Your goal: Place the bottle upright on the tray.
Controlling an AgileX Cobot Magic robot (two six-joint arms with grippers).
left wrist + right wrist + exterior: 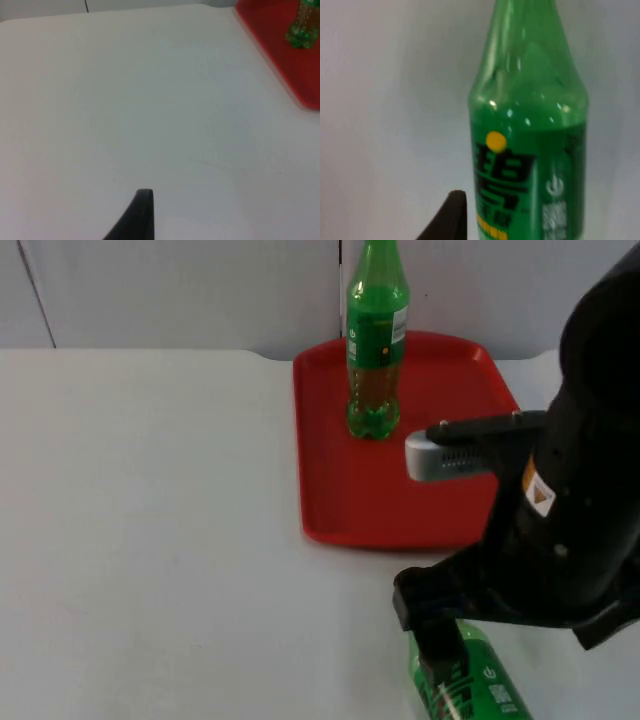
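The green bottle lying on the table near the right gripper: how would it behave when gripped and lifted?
The lying bottle is round, so probably rolls if nudged. Its glossy plastic may slip in the right gripper. Liquid inside likely adds weight that shifts when tilted.

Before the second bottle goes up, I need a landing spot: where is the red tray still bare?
The red plastic tray is bare across its near half and right side, in front of the upright green plastic bottle at its far left. It is crowded off the tray's near right corner: the right gripper sits over the lying green bottle.
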